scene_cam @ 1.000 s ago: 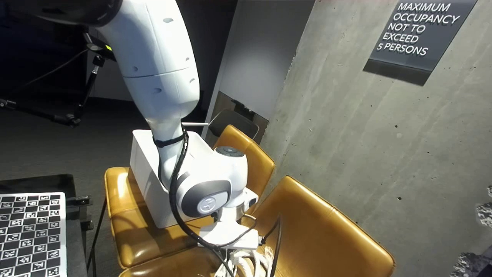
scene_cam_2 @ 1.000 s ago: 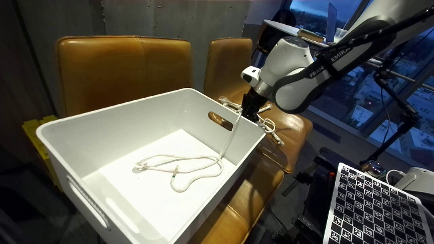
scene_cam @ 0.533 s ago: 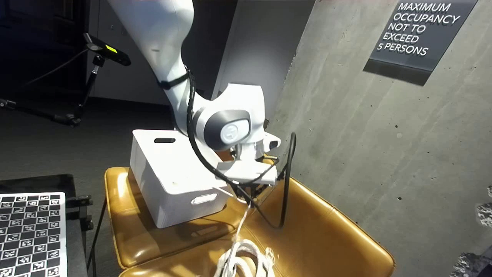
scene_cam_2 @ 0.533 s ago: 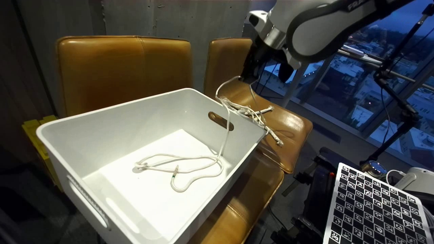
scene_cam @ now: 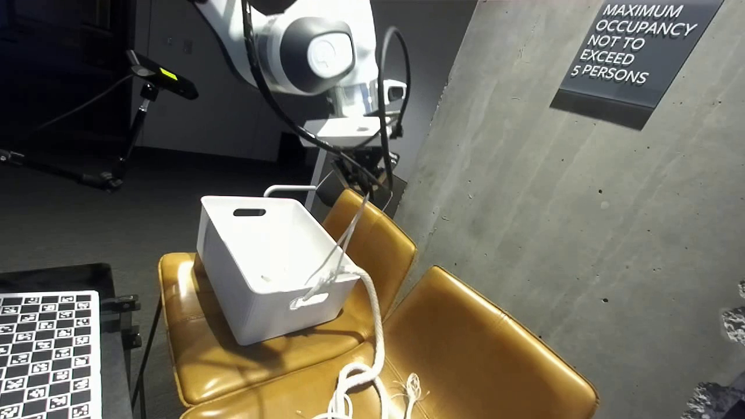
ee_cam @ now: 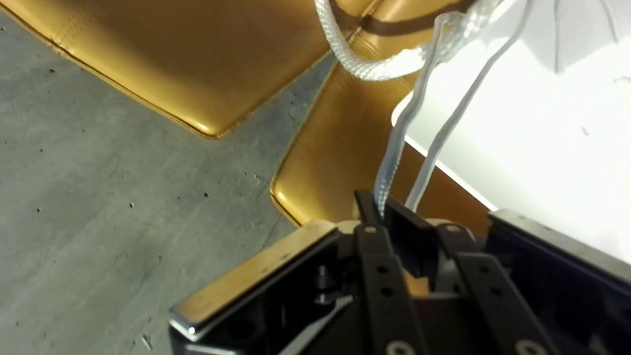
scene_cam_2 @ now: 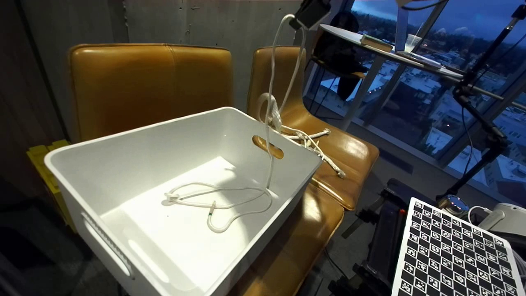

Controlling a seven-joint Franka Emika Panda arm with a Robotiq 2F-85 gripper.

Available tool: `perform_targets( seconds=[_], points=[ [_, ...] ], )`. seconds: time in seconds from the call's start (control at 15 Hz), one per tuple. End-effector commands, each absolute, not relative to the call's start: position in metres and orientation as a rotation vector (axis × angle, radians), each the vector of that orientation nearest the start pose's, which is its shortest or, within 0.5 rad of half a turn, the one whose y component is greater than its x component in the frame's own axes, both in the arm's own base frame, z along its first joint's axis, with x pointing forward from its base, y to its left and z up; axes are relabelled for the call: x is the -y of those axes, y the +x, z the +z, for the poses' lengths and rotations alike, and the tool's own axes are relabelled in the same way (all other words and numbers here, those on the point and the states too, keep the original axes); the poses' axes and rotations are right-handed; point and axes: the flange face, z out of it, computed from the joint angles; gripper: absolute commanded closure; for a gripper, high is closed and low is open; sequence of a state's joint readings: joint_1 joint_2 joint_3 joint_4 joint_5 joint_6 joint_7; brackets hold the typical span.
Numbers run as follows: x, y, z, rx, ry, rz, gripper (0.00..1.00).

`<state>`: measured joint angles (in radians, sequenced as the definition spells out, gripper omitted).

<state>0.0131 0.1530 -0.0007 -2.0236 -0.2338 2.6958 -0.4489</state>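
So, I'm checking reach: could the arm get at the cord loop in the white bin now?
Probably not: the gripper is shut on thin cord, though the open bin leaves the loop exposed.

The white arm [scene_cam: 364,52] has black cabling [scene_cam: 263,87] and black, screw-dotted fingers [ee_cam: 411,236].

The cord [ee_cam: 394,148] is white with a small green mark, the rope [ee_cam: 377,69] white and braided. The gripper [ee_cam: 382,209] is black, the bin [scene_cam_2: 164,148] white, the chairs [scene_cam: 489,337] golden tan. The arm [scene_cam: 308,58] is white with dark grey caps. The board [scene_cam_2: 456,250] is checkered black-and-white, the sign [scene_cam: 634,64] dark grey with white letters, the wall [scene_cam: 524,233] speckled grey.
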Motion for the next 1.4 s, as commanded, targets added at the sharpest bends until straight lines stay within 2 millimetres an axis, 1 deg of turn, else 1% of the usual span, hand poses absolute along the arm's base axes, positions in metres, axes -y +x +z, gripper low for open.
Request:
perform_targets(
  seconds=[0.0, 0.07, 0.13, 0.27, 0.33, 0.4, 0.47, 0.53, 0.67, 0.73, 0.8, 0.93, 1.07, 1.2, 1.33],
  points=[
    [-0.07, 0.575, 0.489, 0.962, -3.132, -0.833, 0.99],
    [-0.089, 0.563, 0.502, 0.945, -3.123, -0.842, 0.99],
    [-0.109, 0.549, 0.51, 0.927, -3.119, -0.836, 0.99],
    [-0.151, 0.517, 0.519, 0.91, -3.115, -0.822, 0.99],
    [-0.172, 0.5, 0.516, 0.901, -3.116, -0.816, 0.99],
    [-0.188, 0.488, 0.51, 0.896, -3.113, -0.803, 0.99],
    [-0.2, 0.476, 0.505, 0.895, -3.11, -0.795, 0.99],
    [-0.21, 0.46, 0.501, 0.893, -3.109, -0.79, 0.99],
    [-0.221, 0.45, 0.488, 0.889, -3.109, -0.777, 0.99],
    [-0.222, 0.448, 0.483, 0.883, -3.113, -0.77, 0.99],
    [-0.219, 0.453, 0.478, 0.876, -3.122, -0.768, 0.99],
    [-0.204, 0.468, 0.47, 0.847, -3.148, -0.759, 0.99],
    [-0.185, 0.486, 0.472, 0.798, -3.176, -0.759, 0.99],
    [-0.16, 0.504, 0.482, 0.714, -3.204, -0.767, 0.99],
    [-0.131, 0.513, 0.506, 0.612, -3.214, -0.783, 0.99]
  ],
)
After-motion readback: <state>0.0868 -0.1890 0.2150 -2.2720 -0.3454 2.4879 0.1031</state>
